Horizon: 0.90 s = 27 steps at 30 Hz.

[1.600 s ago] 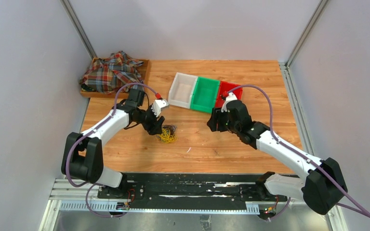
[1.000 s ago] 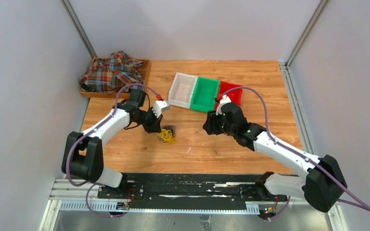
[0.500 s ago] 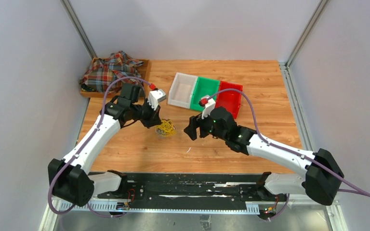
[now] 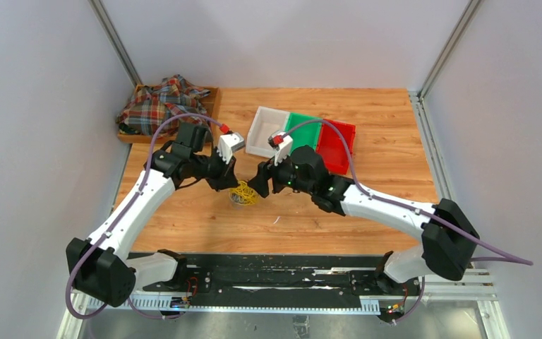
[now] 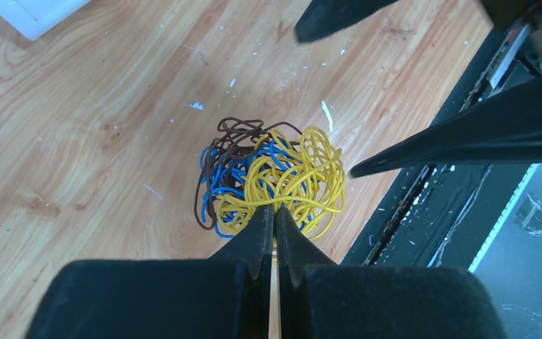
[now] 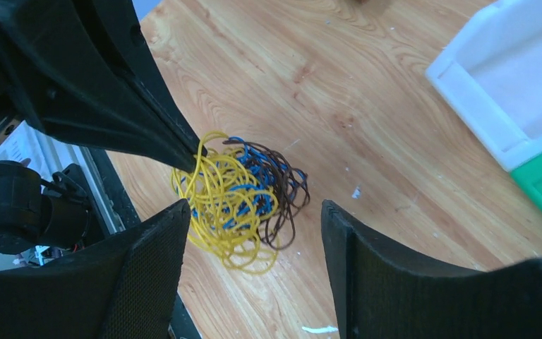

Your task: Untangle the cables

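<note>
Left gripper [image 5: 275,209]: pinched shut on yellow loops of the cables [image 5: 272,173], a roundish clump, no long axis discernible, mid-frame. Right gripper [image 6: 254,206]: jaws held spread wide beside it.

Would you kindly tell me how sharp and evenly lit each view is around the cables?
Top view: soft, even light, no glare, but the cables are tiny and their strands blur together. Left wrist view: strands crisp, while the left gripper is a black, detail-free mass near the lens. Right wrist view: tangle sharp between the dark fingers of the right gripper; the white bin looks washed out.
</note>
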Each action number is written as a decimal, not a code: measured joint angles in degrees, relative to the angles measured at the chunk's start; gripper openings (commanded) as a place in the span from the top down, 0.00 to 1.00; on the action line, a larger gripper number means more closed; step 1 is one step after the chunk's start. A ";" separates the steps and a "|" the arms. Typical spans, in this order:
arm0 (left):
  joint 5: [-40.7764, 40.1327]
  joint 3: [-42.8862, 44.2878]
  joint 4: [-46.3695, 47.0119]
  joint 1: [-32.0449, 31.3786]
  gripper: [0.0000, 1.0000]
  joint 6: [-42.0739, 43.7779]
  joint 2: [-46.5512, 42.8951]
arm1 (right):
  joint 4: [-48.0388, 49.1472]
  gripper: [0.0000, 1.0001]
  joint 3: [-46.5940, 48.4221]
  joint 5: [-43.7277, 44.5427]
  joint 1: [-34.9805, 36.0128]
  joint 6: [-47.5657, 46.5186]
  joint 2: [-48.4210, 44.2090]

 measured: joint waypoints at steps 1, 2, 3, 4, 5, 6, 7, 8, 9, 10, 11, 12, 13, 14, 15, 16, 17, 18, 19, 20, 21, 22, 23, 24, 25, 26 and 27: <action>0.33 0.24 -0.28 0.00 0.99 0.02 0.00 | 0.17 0.35 0.48 -0.61 0.00 -0.02 0.92; 0.68 0.52 -0.55 0.00 0.99 0.04 0.00 | 0.31 0.37 1.09 -1.53 0.00 0.00 1.92; 1.20 0.92 -0.90 0.00 0.99 0.07 0.00 | 0.42 0.40 1.77 -2.47 0.00 0.02 3.02; 1.60 1.31 -1.25 0.00 0.99 0.15 0.00 | 0.52 0.43 2.12 -2.89 0.00 0.00 3.67; 2.14 1.84 -1.70 0.00 0.99 0.24 0.00 | 0.57 0.46 2.56 -3.26 0.00 0.09 4.52; 2.60 2.32 -2.14 0.00 0.99 0.33 0.00 | 0.66 0.50 2.73 -3.43 0.00 0.11 5.07; 3.15 2.93 -2.60 0.00 0.99 0.44 -0.02 | 0.81 0.53 2.80 -3.50 0.00 0.24 5.57; 3.48 3.37 -2.82 0.00 0.99 0.55 -0.07 | 0.74 0.56 2.80 -3.54 0.00 0.33 5.88; 3.72 3.69 -3.02 0.00 1.00 0.61 -0.11 | 0.72 0.61 2.80 -3.52 0.00 0.33 6.05; 4.02 4.13 -3.48 0.00 0.99 0.70 -0.20 | 0.70 0.66 2.80 -3.48 0.00 0.50 6.08; 4.22 4.42 -3.78 0.00 0.99 0.83 -0.31 | 0.70 0.72 2.78 -3.39 0.00 0.52 6.08; 4.44 4.63 -4.07 0.00 1.00 0.96 -0.44 | 0.72 0.77 2.78 -3.32 0.00 0.42 6.01; 4.63 4.90 -4.42 0.00 1.00 1.11 -0.59 | 0.85 0.84 2.51 -3.21 0.00 0.63 5.84; 4.74 5.09 -4.66 0.00 0.99 1.29 -0.74 | 0.83 0.90 2.08 -3.08 0.00 0.55 5.51; 4.83 5.25 -4.87 0.00 0.99 1.53 -0.90 | 0.79 0.95 1.20 -2.80 0.00 0.79 4.81; 4.85 5.29 -5.16 0.00 0.99 1.73 -1.09 | 0.79 0.98 0.28 -2.38 -0.02 0.87 4.02; 4.85 5.29 -5.35 0.00 0.99 1.86 -1.18 | 0.74 0.99 -0.61 -1.90 -0.02 0.92 3.19; 4.72 5.29 -5.60 0.00 0.99 2.12 -1.22 | 0.66 1.00 -1.86 -1.36 -0.02 1.18 1.92; 4.55 5.29 -5.68 0.00 1.00 2.43 -1.22 | 0.61 1.00 -2.89 -0.96 -0.02 1.33 0.68; 4.35 5.27 -5.70 -0.02 1.00 2.64 -1.20 | 0.57 0.99 -3.67 -0.63 0.00 1.33 -0.52; 3.93 5.27 -5.70 -0.07 0.99 2.95 -1.20 | 0.59 0.99 -4.39 -0.26 0.00 1.31 -1.81; 3.67 5.27 -5.68 -0.17 0.99 3.23 -1.20 | 0.68 1.00 -5.11 0.17 0.02 1.31 -3.17; 3.39 5.27 -5.64 -0.28 0.99 3.50 -1.18 | 0.70 0.99 -5.75 0.55 0.00 1.31 -4.46; 3.17 5.27 -5.64 -0.44 0.99 3.72 -1.14 | 0.72 0.99 -6.40 0.85 0.00 1.31 -5.88; 2.71 5.20 -5.60 -0.61 0.99 3.98 -1.14 | 0.70 0.99 -7.02 1.38 0.02 1.27 -7.28; 2.16 5.16 -5.60 -0.66 0.99 4.24 -1.11 | 0.61 0.99 -7.43 1.97 0.02 1.25 -8.41; 1.07 5.14 -5.73 -0.63 1.00 4.55 -1.14 | 0.33 1.00 -7.85 2.91 -0.02 1.07 -9.38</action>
